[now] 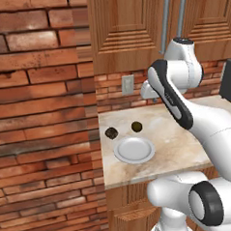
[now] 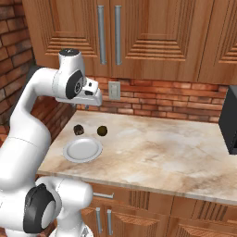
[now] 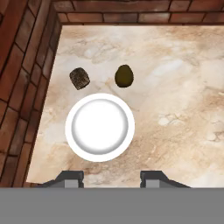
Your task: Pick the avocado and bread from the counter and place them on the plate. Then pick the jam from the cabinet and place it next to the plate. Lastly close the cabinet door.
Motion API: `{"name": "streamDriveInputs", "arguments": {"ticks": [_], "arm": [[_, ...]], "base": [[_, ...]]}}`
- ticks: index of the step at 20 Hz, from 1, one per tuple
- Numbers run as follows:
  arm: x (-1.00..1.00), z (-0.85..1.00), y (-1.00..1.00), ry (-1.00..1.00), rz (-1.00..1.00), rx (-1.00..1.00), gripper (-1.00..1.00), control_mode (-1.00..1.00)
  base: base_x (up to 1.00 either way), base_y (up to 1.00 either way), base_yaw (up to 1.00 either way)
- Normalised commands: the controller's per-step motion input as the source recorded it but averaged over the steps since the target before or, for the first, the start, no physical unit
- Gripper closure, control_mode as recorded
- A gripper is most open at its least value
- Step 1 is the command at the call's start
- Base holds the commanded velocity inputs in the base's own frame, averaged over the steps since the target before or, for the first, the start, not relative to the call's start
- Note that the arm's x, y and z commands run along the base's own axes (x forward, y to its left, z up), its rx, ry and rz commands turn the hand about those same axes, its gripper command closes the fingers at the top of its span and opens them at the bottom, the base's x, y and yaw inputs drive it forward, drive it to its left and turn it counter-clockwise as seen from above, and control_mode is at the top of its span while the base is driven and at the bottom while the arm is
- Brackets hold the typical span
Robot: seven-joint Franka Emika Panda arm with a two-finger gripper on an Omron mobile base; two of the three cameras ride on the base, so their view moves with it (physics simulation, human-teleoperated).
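On the beige counter (image 3: 175,100) a white plate (image 3: 99,127) lies bare near the front left corner. Just behind it sit the bread (image 3: 79,78), a dark brown chunk on the left, and the avocado (image 3: 124,75), olive and egg-shaped, on the right. The base views show the same plate (image 1: 134,150) (image 2: 82,149), bread (image 1: 111,132) (image 2: 79,129) and avocado (image 1: 136,127) (image 2: 102,131). My gripper (image 3: 111,177) hangs high above the plate's near side, pointing down, open with nothing between its fingers. The wall cabinet (image 2: 109,34) has its doors shut, so the jam is hidden.
A brick wall (image 1: 40,117) closes off the counter's left end and another runs along its back. A black appliance (image 2: 229,120) stands at the right. A wall outlet (image 2: 114,89) sits behind the counter. Bare worktop stretches right of the plate.
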Motion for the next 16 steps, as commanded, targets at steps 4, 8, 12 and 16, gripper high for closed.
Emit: {"name": "streamDriveInputs", "arguments": {"ticks": [4,8,12,16], "arm": [[-0.03,-0.08,0.00,0.00,0.05,0.00,-1.00,-1.00],[0.00,-0.20,0.00,0.00,0.11,0.00,-1.00,-1.00],[0.00,-0.17,0.00,0.00,0.07,0.00,-1.00,-1.00],[0.02,-0.15,0.00,0.01,0.02,0.00,-1.00,-1.00]], "base": [[0.00,0.00,0.00],[0.00,0.00,0.00],[0.00,0.00,0.00],[0.00,0.00,0.00]]}}
